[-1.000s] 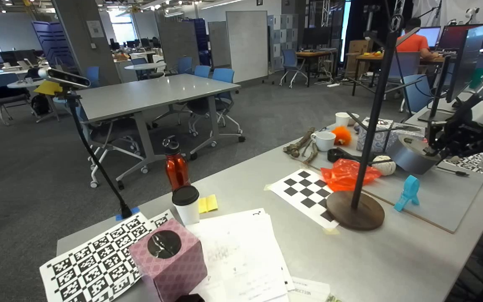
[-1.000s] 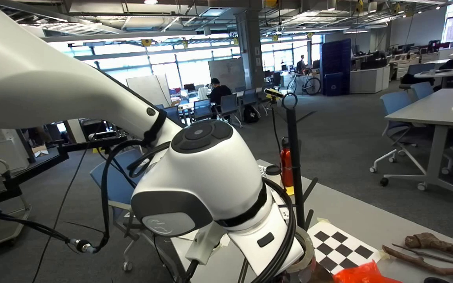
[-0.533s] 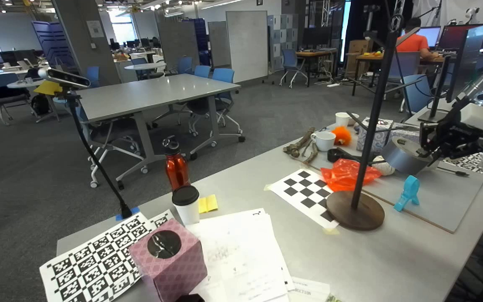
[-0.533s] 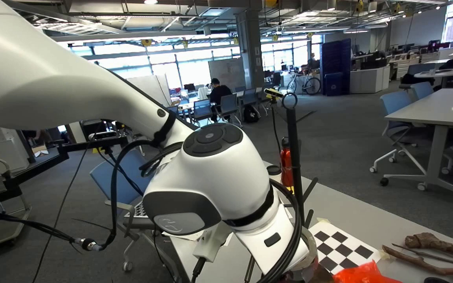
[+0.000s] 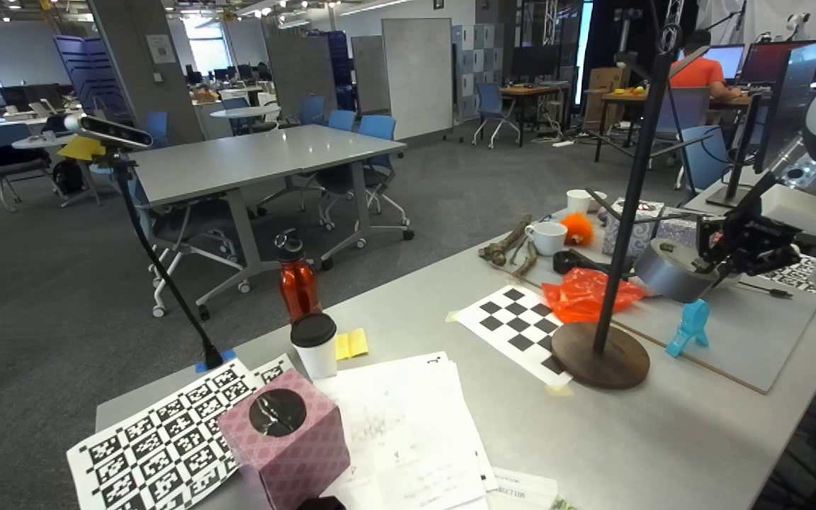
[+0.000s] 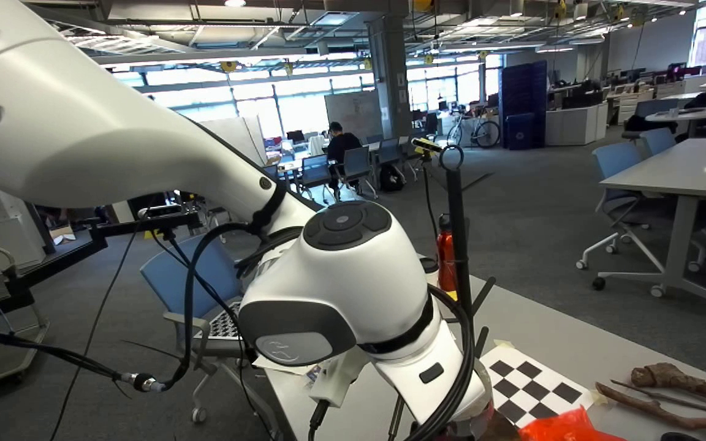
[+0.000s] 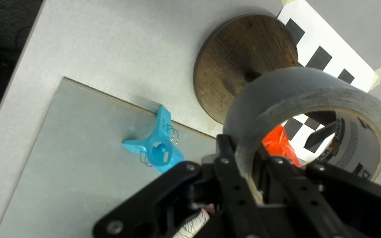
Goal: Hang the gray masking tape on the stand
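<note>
Gripper (image 7: pixel 244 148) has the gray masking tape (image 7: pixel 270 96) pinched by one wall, imo the right spot for a probably stiff, hefty-ish roll.

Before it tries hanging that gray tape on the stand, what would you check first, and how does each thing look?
1. Gray tape pinched by its wall between the fingers: ok.
2. Stand resting upright on its round base: ok.
3. Tape's hole lined up with a side arm of the stand: cannot tell.
4. Blue clip clear of the likely path: cannot tell.
5. Safe to let go: not ok; the tape isn't on the stand yet.
</note>
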{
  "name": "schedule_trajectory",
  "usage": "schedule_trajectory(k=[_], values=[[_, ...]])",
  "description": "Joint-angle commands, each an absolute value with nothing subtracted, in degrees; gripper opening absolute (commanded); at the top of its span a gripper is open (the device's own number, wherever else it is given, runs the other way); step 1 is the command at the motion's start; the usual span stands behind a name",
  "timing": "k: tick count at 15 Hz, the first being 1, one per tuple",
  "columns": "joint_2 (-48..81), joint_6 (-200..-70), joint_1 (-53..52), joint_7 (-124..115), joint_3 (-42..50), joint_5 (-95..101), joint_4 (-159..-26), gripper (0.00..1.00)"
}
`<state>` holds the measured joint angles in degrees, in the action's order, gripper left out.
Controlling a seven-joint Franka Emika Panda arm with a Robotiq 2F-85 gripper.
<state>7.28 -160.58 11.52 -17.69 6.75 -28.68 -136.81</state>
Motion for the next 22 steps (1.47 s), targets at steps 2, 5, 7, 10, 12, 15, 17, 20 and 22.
schedule_trajectory(k=[2,5,7,10,12,15,17,20,22], values=[[8.2,-159.1,11.8,-16.5,6.6,-28.9,-134.8,0.56],[8.4,-159.1,11.8,-16.5,6.7,-28.5,-134.6,0.78],[8.4,-159.0,11.2,-16.9,7.3,-28.2,-134.6,0.93],[8.5,-159.8,10.5,-19.7,8.5,-23.9,-135.3,1.00],[8.3,-160.1,9.7,-23.2,10.2,-17.5,-136.2,1.00],[6.7,-160.2,8.5,-31.7,13.5,-3.8,-138.0,1.00],[5.1,-159.3,6.9,-36.7,16.2,4.3,-138.9,1.00],[1.0,-157.6,6.1,-41.8,17.3,13.7,-141.0,1.00],[-2.4,-156.0,6.6,-44.5,16.3,19.0,-142.6,1.00]])
